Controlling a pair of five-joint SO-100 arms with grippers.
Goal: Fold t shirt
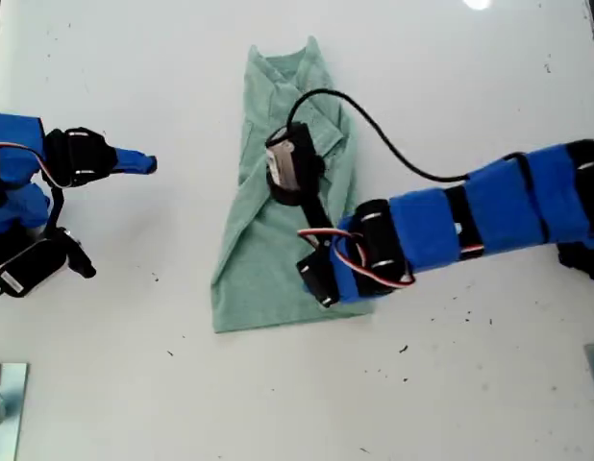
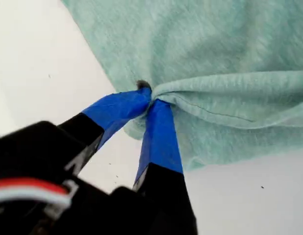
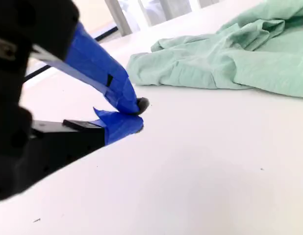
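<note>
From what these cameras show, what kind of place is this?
Probably a robotics lab or workshop bench: a bare white table, two small arms wrapped in blue tape with loose wiring, and one t shirt laid out for folding practice. Window frames show behind.

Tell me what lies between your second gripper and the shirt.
Only bare white table between my second gripper and the shirt, per the exterior view.

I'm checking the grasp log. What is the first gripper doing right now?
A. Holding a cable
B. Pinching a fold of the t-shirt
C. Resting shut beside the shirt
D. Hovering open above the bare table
B: in the first wrist view, my first gripper is shut on a bunched fold of the t-shirt.
</note>
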